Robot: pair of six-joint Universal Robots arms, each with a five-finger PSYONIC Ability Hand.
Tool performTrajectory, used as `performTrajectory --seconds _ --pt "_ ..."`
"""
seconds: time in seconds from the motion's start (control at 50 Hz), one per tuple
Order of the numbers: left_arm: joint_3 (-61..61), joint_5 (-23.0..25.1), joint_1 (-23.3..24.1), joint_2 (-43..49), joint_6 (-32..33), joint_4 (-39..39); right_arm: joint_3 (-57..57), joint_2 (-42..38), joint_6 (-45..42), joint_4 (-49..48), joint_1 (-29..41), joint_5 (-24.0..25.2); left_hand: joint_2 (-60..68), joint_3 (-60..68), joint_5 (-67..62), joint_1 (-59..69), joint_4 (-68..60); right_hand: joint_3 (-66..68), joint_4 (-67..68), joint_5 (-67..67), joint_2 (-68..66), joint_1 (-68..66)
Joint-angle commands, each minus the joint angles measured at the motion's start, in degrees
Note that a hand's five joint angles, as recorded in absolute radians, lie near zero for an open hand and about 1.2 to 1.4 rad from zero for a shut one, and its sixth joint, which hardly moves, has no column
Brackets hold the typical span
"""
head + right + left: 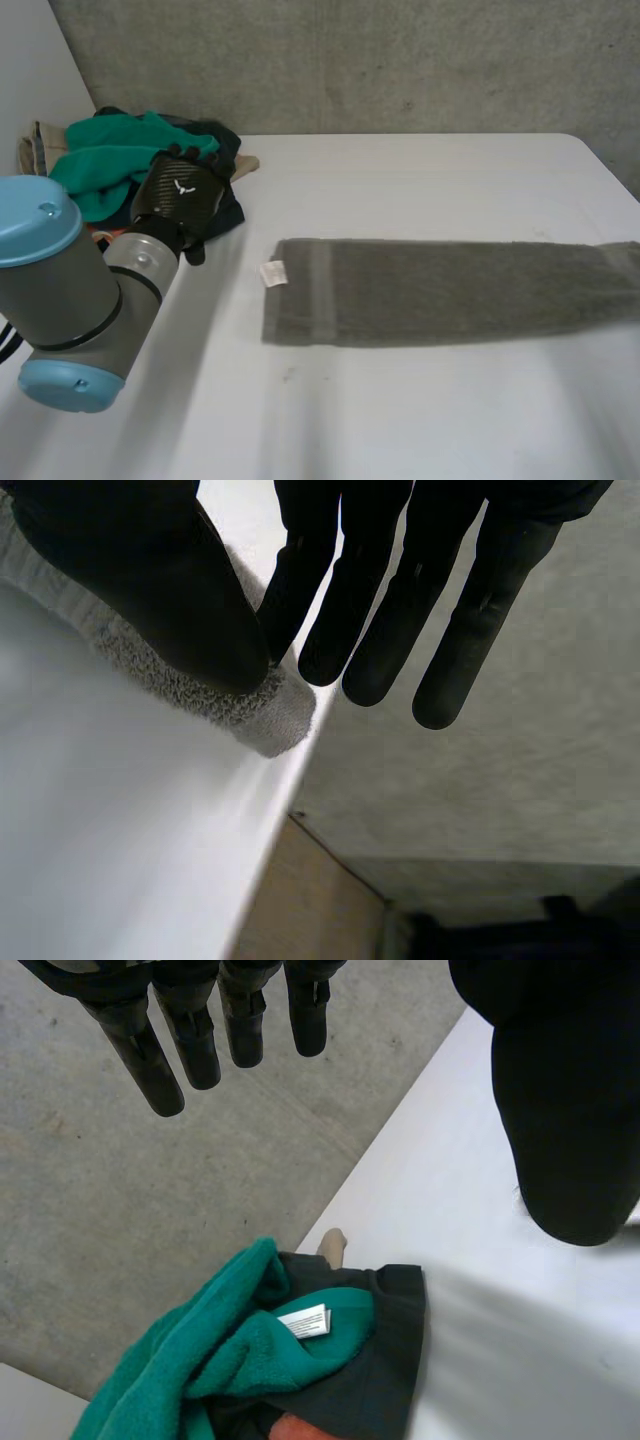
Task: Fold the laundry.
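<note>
Left arm (70, 300), grey joint with light-blue caps: nearest item in my head view, reaching toward the far left corner of the surface (400, 420).

Left robot hand (200, 1040): released, fingers straight and apart from the thumb, holding nothing. I place it over the laundry pile, not touching it as far as the left wrist view shows.

Laundry pile: green towel (100, 160) bunched on top, small white label (305, 1321) showing in its folds. A dark garment (380, 1360) lies under and beside it, at the surface's far left corner.

Grey towel (450, 290): flat on the surface as a long strip running left to right, well apart from the pile. Its near end has a woven band and a white tag (273, 273). Its far end reaches the right edge of the surface.

Right robot hand (150, 590): at that far end of the grey towel, by the corner at the surface's edge. It is grasping the cloth.
</note>
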State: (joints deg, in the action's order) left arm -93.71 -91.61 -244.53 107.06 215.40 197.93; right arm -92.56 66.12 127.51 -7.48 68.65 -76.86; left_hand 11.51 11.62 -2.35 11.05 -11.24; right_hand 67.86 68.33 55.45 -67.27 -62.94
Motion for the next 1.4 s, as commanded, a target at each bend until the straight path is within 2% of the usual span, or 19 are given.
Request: performTrajectory --seconds 0.02,0.14,0.2,0.28,0.36,0.44,0.48,0.5,0.56,0.6,0.7,0.78,0.86,0.9,0.98,1.02,1.16,1.26,1.4 --pt "-1.12 -0.15 -0.16 -1.24 0.02 0.0 3.35 0.68 0.1 -3.59 17.81 -0.84 -1.51 -1.62 2.35 -1.05 1.24 12.14 11.67 14.55 -12.73 -17.06" --pt "-1.65 -0.32 -0.51 -2.47 -0.33 0.0 1.86 2.52 1.07 -10.62 33.55 3.64 -1.51 -1.62 2.35 -1.05 1.24 12.14 11.67 14.55 -12.73 -17.06" --pt "-2.09 -0.32 -0.51 -3.17 -1.12 0.09 0.28 1.91 0.63 -13.17 41.72 7.85 -1.51 -1.62 2.35 -1.05 1.24 12.14 11.67 14.55 -12.73 -17.06" --pt "-2.18 -0.32 -0.42 -3.26 -2.35 0.0 -1.04 -3.87 -3.13 -15.89 53.65 13.48 -1.51 -1.62 2.35 -1.05 1.24 12.14 11.67 14.55 -12.73 -17.06" --pt "-2.18 -0.23 -0.42 -3.26 -2.79 0.09 -0.87 -6.96 -6.56 -15.73 58.25 14.01 -1.51 -1.62 2.35 -1.05 1.24 12.14 11.67 14.55 -12.73 -17.06" --pt "-1.48 -0.23 -0.07 -3.08 -2.88 0.09 -1.57 -7.06 -7.02 -16.16 58.61 13.49 -1.51 -1.62 2.35 -1.05 1.24 12.14 11.67 14.55 -12.73 -17.06" --pt "-1.21 -0.23 0.1 -2.73 -2.88 0.18 -1.66 -6.97 -6.05 -16.08 58.53 12.79 -1.51 -1.62 2.35 -1.05 1.24 -29.62 -30.09 -27.21 29.03 24.71" --pt "-0.6 -0.23 0.28 -2.56 -2.88 0.18 -2.09 -6.53 -3.87 -16.08 58.26 11.04 -1.51 -1.62 2.35 -1.05 1.24 -57.86 -58.33 -55.45 57.27 52.94" --pt "0.8 -0.23 1.15 -2.3 -2.88 0.18 -3.15 -2.59 1.4 -15.55 56.08 7.52 -1.51 -1.62 2.35 -1.05 1.24 -57.86 -58.33 -55.45 57.27 52.94" --pt "2.38 -0.23 2.82 -1.16 -2.97 0.18 -4.9 4.08 8.78 -14.68 51.16 5.32 -1.51 -1.62 2.35 -1.05 1.24 -57.86 -58.33 -55.45 57.27 52.94" --pt "6.08 -0.59 6.78 1.57 -2.7 0.0 -8.42 9.55 20.84 -8.62 43.24 5.57 -1.51 -1.62 2.35 -1.05 1.24 -57.86 -58.33 -55.45 57.27 52.94" --pt "7.31 -0.59 8.01 3.33 -2.7 0.0 -10.97 8.86 21.91 -3.34 39.37 5.93 -1.51 -1.62 2.35 -1.05 1.24 -57.86 -58.33 -55.45 57.27 52.94" --pt "7.14 -0.59 8.37 3.95 -2.7 0.0 -12.56 4.2 16.64 -2.02 35.16 4.44 -1.51 -1.62 2.35 -1.05 1.24 -57.86 -58.33 -55.45 57.27 52.94" --pt "6.7 -0.59 8.63 4.03 -2.7 -0.09 -12.74 2.26 11.37 -2.19 32.34 2.95 -1.51 -1.62 2.35 -1.05 1.24 -33.15 -33.62 -30.74 32.56 28.23" --pt "6.35 -0.67 8.63 4.21 -2.7 -0.44 -11.16 1.56 5.91 -2.54 30.58 -0.04 -1.51 -1.62 2.35 -1.05 1.24 1.21 0.74 3.63 -1.81 -6.13" --pt "6.0 -0.67 8.54 4.12 -2.7 -0.53 -9.84 1.21 5.47 -2.63 31.01 -1.45 -1.51 -1.62 2.35 -1.05 1.24 12.1 11.63 14.51 -12.69 -17.02" --pt "4.59 -0.67 8.01 1.84 -2.7 -0.53 -3.68 2.26 10.21 -9.65 44.18 -2.51 -1.51 -1.62 2.35 -1.05 1.24 12.14 11.67 14.55 -12.73 -17.06" --pt "3.8 -0.67 6.35 -0.18 -2.79 -0.44 -2.89 2.79 10.56 -14.75 54.28 2.39 -1.51 -1.62 2.35 -1.05 1.24 12.14 11.67 14.55 -12.73 -17.06" --pt "3.71 -0.85 6.17 -0.36 -4.81 -0.26 -0.43 -8.63 8.28 -15.2 63.44 10.41 -1.3 -1.41 2.14 -0.83 1.02 12.14 11.67 14.55 -12.73 -17.06"
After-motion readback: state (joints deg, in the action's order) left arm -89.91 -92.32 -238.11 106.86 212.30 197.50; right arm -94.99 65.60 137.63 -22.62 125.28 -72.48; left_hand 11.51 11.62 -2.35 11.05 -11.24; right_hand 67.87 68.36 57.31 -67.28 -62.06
